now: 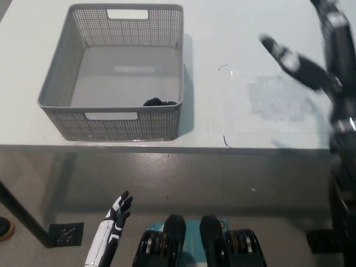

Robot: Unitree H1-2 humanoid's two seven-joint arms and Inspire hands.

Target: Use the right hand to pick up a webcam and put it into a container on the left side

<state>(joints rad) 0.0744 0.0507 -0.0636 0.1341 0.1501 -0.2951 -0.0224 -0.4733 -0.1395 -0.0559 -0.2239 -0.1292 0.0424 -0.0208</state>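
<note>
A grey mesh basket [55, 105] stands on the white table at the left. Inside it, against the near right wall, lies a small black webcam [157, 103], partly hidden by the rim. My black right hand [295, 62] hovers above the table at the right, blurred, fingers apart and holding nothing. My white left hand [118, 214] rests low at the bottom left, below the table edge, fingers spread.
The white table [239, 105] has a faint pale patch at the right and small dark marks near its front edge. Below the front edge is grey floor, with a dark table leg at the lower left.
</note>
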